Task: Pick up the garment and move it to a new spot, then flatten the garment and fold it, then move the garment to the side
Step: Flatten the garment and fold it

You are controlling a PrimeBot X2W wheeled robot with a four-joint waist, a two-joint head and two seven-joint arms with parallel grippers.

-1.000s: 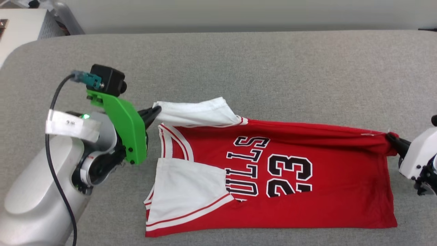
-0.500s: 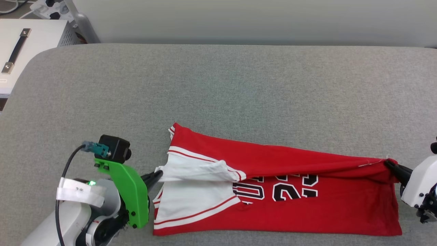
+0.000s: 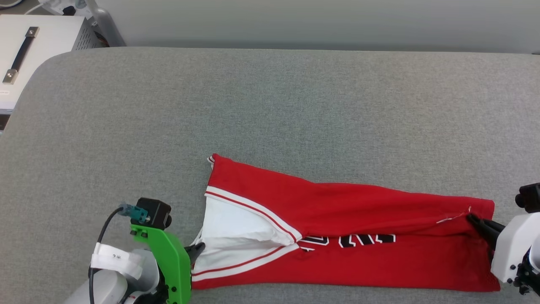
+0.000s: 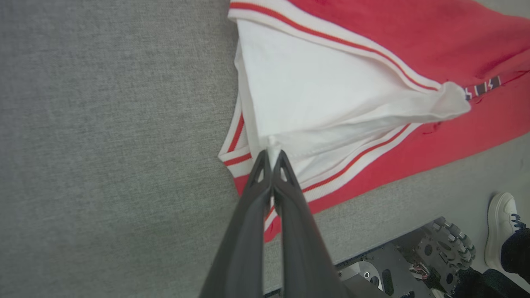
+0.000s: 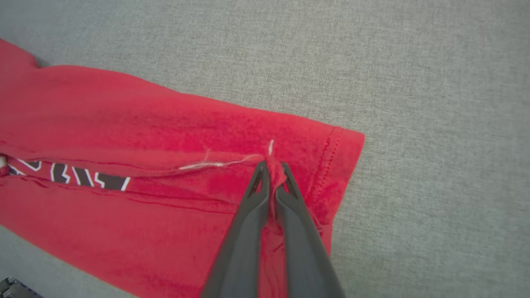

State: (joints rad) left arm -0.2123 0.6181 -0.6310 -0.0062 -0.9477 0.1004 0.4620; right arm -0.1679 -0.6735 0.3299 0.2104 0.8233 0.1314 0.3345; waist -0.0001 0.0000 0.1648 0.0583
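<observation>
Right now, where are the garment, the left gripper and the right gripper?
garment (image 3: 337, 202): head view, on the folded-over red body.
left gripper (image 4: 271, 156): left wrist view, between its fingertips, pinching white sleeve fabric.
right gripper (image 5: 272, 166): right wrist view, between its fingertips, pinching red fabric near the hem.

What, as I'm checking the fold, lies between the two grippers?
The garment, pinched at both ends, spans from the left gripper to the right gripper: head view.
</observation>
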